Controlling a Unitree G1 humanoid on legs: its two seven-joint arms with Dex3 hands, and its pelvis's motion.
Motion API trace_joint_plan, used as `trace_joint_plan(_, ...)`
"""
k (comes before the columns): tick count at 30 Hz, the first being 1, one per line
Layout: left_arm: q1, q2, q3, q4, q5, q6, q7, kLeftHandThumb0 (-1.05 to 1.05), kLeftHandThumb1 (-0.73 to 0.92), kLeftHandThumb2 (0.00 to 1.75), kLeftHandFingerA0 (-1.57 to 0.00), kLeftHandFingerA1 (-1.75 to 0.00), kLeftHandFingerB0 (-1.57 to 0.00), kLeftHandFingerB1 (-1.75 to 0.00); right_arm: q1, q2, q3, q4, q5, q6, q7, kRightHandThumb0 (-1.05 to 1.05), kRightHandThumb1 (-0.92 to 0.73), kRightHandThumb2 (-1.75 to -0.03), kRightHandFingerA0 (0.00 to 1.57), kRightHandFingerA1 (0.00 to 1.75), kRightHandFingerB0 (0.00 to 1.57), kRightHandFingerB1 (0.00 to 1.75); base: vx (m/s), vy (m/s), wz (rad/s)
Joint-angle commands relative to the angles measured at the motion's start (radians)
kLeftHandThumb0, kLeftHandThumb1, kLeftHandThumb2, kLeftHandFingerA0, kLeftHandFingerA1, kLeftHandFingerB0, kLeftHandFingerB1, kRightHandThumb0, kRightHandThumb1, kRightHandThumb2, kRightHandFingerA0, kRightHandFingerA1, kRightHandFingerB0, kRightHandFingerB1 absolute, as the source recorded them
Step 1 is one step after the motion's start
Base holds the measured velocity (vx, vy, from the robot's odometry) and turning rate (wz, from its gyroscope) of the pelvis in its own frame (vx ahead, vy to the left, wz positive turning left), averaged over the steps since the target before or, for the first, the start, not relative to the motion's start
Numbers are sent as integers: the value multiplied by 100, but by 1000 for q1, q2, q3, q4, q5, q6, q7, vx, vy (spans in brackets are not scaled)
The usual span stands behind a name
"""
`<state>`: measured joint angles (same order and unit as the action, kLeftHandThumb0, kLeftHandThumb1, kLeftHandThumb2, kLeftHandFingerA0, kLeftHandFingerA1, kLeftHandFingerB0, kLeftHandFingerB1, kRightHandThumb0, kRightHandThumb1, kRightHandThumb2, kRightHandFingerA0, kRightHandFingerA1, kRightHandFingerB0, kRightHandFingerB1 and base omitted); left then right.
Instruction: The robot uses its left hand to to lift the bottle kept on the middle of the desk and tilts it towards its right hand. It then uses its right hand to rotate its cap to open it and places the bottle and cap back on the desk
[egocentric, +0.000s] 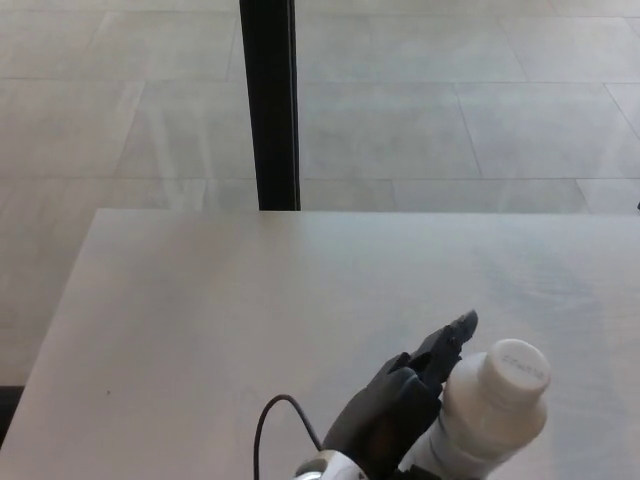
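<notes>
Gripping the white bottle (480, 425) from its left side, the robot's left hand (400, 410) is wrapping its black fingers (445, 345) round the bottle's body near the bottom edge of the head view, with one fingertip poking up just beside the neck. The bottle is leaning over to the right, its top pointing toward the picture's right edge, and the white cap (515, 370) is sitting on it, screwed in place as far as I can see. Faint printing is showing on the flat top of the cap, too small to read. The lower part of the bottle is running out of the frame, so I cannot tell whether its base is touching the desk or hanging above it.

A thin black cable (275, 425) is looping up beside the wrist on the left. The pale desk (200, 300) is stretching away from the hand, and a small dark speck (108, 392) is lying on it toward the left side. Beyond the far edge of the desk a dark upright post (270, 100) is standing against a floor of large light tiles (450, 100). The right hand is not showing anywhere in this view, so there is nothing to say of its fingers
</notes>
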<state>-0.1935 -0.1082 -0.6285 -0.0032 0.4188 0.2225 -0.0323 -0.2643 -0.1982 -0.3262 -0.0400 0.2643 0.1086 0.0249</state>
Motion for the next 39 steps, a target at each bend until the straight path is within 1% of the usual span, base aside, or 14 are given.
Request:
trace_joint_plan(1,37,-135,-33,123,133,-30,332,-48,39,72,-38,-71,-22,-57,3,-8,-18,-24,-1,28,-27,-69,-78,-63,54,75,51,41,0,0,0)
trace_joint_plan(5,88,-362,25,304,10,-182,569,-19,82,59,-88,-155,-43,-93,9,-7,-31,-47,3,30,-38,-66,-79,-63,56,78,51,43,0,0,0)
trace_joint_plan(10,88,-390,11,376,-27,-268,587,10,73,98,-123,-140,-46,-69,-1,3,-35,-63,7,28,-52,-68,-78,-64,57,83,54,44,0,0,0)
trace_joint_plan(12,86,-382,-5,364,-17,-227,573,9,86,79,-99,-166,-60,-79,-2,7,-33,-67,1,23,-60,-68,-78,-63,59,84,55,44,0,0,0)
trace_joint_plan(14,77,-364,-28,385,-3,-221,561,20,80,107,-109,-172,-89,-144,3,-3,-41,-76,4,13,-50,-66,-80,-64,55,86,53,44,0,0,0)
trace_joint_plan(16,72,-358,-33,399,-1,-229,570,22,77,123,-91,-175,-77,-175,6,-5,-47,-80,-2,11,-58,-66,-80,-64,59,85,54,44,0,0,0)
trace_joint_plan(17,68,-346,-40,401,9,-223,571,25,75,133,-115,-175,-95,-155,11,-5,-51,-80,-5,9,-62,-66,-80,-64,58,85,54,44,0,0,0)
trace_joint_plan(24,61,-301,-62,386,19,-188,559,30,66,152,-115,-175,-94,-152,49,12,-57,-105,-14,21,-83,-64,-81,-63,59,86,52,45,0,0,0)
trace_joint_plan(31,48,-231,-30,355,2,-225,552,25,68,140,-87,-175,-75,-157,103,-4,5,-104,-48,-12,-15,-60,-74,-62,77,94,59,48,0,0,0)
trace_joint_plan(32,44,-218,-17,336,-3,-213,542,12,77,134,-100,-117,-92,-110,113,-8,19,-113,-66,-8,-17,-60,-74,-62,80,93,59,47,0,0,0)
trace_joint_plan(33,32,-187,8,304,-1,-202,529,20,70,127,-104,-175,-85,-149,127,-14,38,-121,-73,-9,1,-58,-73,-62,81,94,58,47,0,0,0)
trace_joint_plan(36,16,-142,58,241,7,-153,501,21,67,125,-81,-175,-69,-161,164,-40,75,-141,-87,-5,36,-58,-72,-62,81,94,56,45,0,0,0)
trace_joint_plan(37,5,-120,74,228,12,-156,490,21,65,132,-104,-175,-84,-149,180,-58,91,-145,-107,-19,49,-58,-73,-62,81,95,54,44,0,0,0)
trace_joint_plan(39,-6,-87,110,187,19,-130,453,25,65,130,-80,-175,-70,-159,204,-83,118,-163,-125,-9,61,-58,-56,-97,76,87,43,56,0,0,0)
